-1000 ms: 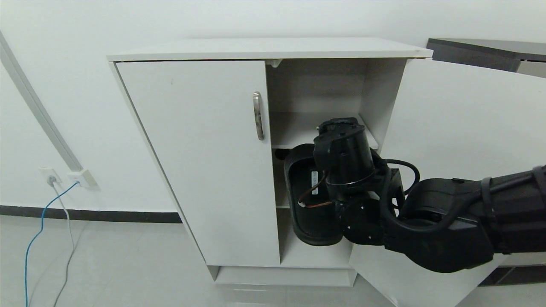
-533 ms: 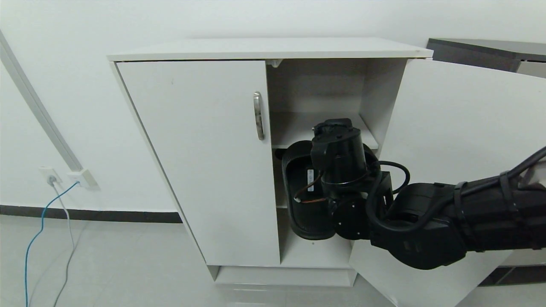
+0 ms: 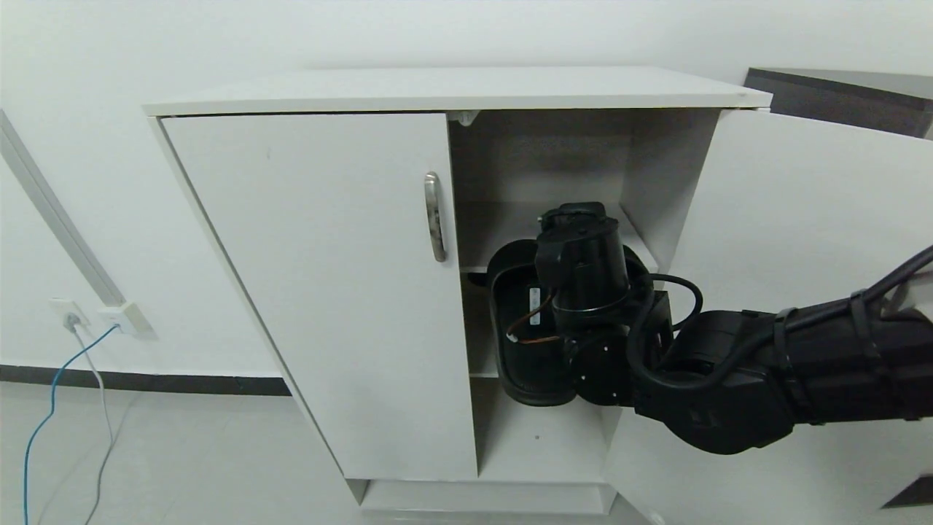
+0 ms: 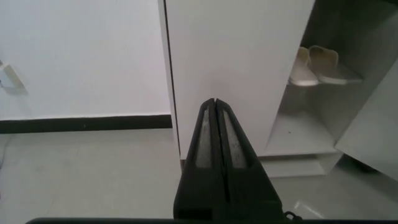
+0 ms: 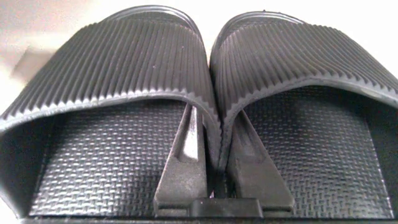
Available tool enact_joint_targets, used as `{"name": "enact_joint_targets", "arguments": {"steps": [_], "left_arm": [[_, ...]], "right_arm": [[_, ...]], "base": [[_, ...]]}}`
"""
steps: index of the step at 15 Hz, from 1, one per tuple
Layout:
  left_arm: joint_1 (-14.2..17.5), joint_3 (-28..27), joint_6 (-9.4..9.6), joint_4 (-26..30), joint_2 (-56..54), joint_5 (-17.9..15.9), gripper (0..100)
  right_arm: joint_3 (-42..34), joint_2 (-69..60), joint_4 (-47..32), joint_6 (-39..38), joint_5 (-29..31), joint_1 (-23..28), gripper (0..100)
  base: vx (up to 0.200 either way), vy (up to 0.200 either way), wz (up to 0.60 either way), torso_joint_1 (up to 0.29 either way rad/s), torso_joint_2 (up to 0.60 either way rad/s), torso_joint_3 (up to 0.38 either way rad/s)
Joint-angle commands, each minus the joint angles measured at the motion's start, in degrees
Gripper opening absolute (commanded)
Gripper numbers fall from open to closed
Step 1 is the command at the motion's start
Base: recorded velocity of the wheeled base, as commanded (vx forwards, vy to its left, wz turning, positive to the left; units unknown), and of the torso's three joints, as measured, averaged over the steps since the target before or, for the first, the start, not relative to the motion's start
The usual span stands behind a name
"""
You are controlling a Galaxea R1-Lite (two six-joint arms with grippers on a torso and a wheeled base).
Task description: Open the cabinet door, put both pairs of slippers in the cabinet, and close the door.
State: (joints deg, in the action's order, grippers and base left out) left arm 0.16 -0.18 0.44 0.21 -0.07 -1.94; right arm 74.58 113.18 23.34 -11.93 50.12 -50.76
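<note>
White wall point(image 3: 109, 44), black skirting point(image 3: 146, 383), glossy pale floor point(image 3: 182, 467), wall sockets point(image 3: 122, 317), blue cable point(image 3: 47, 384), dark grey furniture point(image 3: 838, 87) far right

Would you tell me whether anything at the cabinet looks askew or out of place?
Only the black slippers, held on end by the right gripper rather than flat; the white slippers lie neatly together.

Cabinet point(image 3: 452, 84): plain white in & out; handle point(image 3: 434, 216) silver metal. On black slippers point(image 5: 143, 62): straps w/ fine ribbed lines, footbeds w/ small diamond grid. Second pair of slippers point(image 4: 320, 65): cream, plain. Left gripper point(image 4: 215, 106) black, pads point(image 4: 204, 140) grey. Wall point(image 3: 73, 73) white, skirting point(image 3: 146, 383) black, cable point(image 3: 28, 467) blue.
</note>
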Motion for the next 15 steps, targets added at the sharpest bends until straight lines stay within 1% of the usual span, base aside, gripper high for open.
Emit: {"name": "enact_joint_targets", "arguments": {"steps": [1, 3, 9, 11, 13, 14, 15], "left_arm": [[0.02, 0.01, 0.00, -0.03, 0.07, 0.00, 0], [0.02, 0.01, 0.00, -0.03, 0.07, 0.00, 0], [0.02, 0.01, 0.00, -0.03, 0.07, 0.00, 0], [0.02, 0.01, 0.00, -0.03, 0.07, 0.00, 0], [0.02, 0.01, 0.00, -0.03, 0.07, 0.00, 0], [0.02, 0.01, 0.00, -0.03, 0.07, 0.00, 0], [0.02, 0.01, 0.00, -0.03, 0.07, 0.00, 0]], "right_arm": [[0.04, -0.33, 0.03, -0.02, -0.02, -0.04, 0], [-0.05, -0.41, 0.03, -0.02, -0.02, 0.05, 0], [0.04, -0.33, 0.03, 0.07, -0.02, 0.05, 0], [0.48, -0.06, -0.05, 0.25, -0.19, 0.75, 0], [2.23, 0.64, -0.58, 0.68, -2.57, 2.25, 0], [4.61, 1.17, -1.99, 0.68, -5.29, 3.65, 0], [6.80, 2.14, -4.27, 0.60, -6.08, 4.62, 0]], "base": [[0.200, 0.000, 0.00, 0.007, 0.00, 0.007], [0.200, 0.000, 0.00, -0.002, 0.00, 0.002], [0.000, 0.000, 0.00, 0.000, 0.00, 0.000], [0.000, 0.000, 0.00, 0.000, 0.00, 0.000], [0.000, 0.000, 0.00, 0.000, 0.00, 0.000], [0.000, 0.000, 0.00, 0.000, 0.00, 0.000], [0.000, 0.000, 0.00, 0.000, 0.00, 0.000]]}}
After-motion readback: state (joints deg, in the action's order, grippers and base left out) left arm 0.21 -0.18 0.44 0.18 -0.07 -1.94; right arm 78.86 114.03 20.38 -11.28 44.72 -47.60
